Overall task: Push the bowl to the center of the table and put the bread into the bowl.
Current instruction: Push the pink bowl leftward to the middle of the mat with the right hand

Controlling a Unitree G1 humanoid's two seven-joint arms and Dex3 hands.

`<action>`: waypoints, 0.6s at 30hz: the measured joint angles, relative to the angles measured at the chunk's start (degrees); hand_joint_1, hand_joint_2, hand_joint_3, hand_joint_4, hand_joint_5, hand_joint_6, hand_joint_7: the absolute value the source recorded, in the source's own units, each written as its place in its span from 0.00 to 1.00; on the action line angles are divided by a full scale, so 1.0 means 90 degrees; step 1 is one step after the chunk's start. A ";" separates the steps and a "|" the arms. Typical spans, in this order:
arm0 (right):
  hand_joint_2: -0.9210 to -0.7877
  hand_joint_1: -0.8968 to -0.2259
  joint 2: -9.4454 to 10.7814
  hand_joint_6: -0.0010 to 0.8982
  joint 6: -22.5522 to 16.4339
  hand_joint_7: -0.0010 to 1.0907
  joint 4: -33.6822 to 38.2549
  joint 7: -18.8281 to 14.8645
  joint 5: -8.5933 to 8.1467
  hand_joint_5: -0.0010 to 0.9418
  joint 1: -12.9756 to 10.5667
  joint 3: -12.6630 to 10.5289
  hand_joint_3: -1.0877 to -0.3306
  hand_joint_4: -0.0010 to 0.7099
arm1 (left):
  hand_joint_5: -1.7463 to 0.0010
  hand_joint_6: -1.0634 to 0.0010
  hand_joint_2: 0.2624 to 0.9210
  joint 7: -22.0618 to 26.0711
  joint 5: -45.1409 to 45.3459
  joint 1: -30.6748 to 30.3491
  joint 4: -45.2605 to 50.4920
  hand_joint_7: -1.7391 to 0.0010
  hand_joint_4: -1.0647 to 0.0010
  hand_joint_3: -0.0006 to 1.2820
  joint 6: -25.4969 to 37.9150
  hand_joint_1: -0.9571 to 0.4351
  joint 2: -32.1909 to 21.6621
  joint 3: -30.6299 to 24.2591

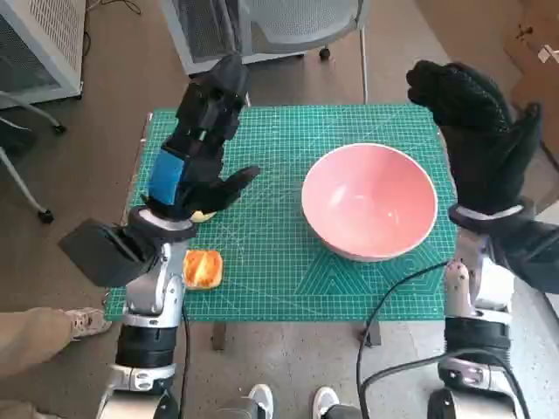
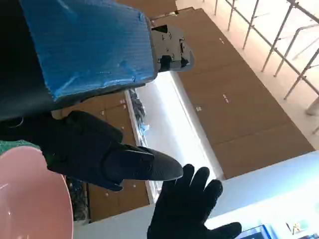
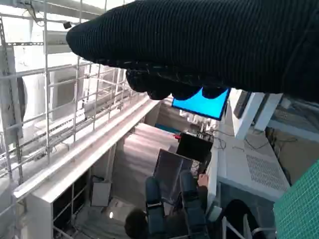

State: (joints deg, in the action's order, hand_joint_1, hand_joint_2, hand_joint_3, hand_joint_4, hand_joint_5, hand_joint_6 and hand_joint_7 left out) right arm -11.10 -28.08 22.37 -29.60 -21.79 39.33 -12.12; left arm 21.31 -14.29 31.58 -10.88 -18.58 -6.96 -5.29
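- Blue-taped left hand [image 1: 199,144] hangs raised above the left part of the surface [image 1: 262,279], fingers spread and holding nothing.
- Gloved right hand [image 1: 479,131] is lifted beside the far right edge, fingers apart and likewise empty; it touches nothing.
- Pink bowl [image 1: 369,201] sits right of the middle, near the right hand but apart from it; the left wrist view catches its rim [image 2: 30,199] close beneath the left hand.
- Bread [image 1: 203,268] lies on the green mat near the front left edge, just beside the left forearm and below the left hand, untouched.
- Judging by this, the bowl looks well right of the centre, still needing a clear push leftward.
- Picking up the bread and placing it in the bowl is not yet done.
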 measured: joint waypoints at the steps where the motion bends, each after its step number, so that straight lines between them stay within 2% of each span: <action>1: 0.00 0.35 0.0000 0.42 0.0002 0.00 -0.0004 0.0000 0.0000 0.00 0.0000 0.0000 0.49 0.39 | 1.00 1.00 0.87 0.0000 0.0000 0.0000 0.0000 0.77 1.00 0.18 -0.0002 0.35 0.0001 0.0000; 18: 0.00 0.35 -0.0001 0.42 0.0114 0.00 -0.0104 0.0000 -0.0016 0.00 -0.0006 -0.0015 0.50 0.40 | 1.00 1.00 0.87 -0.0023 0.0039 -0.0003 -0.0001 0.76 1.00 0.18 -0.0024 0.34 0.0033 0.0000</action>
State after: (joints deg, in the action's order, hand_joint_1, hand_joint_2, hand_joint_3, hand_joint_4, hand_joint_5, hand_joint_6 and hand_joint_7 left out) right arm -11.11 -27.05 21.43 -29.60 -21.94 39.28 -12.26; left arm 21.10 -13.95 31.55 -10.89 -18.79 -6.67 -5.29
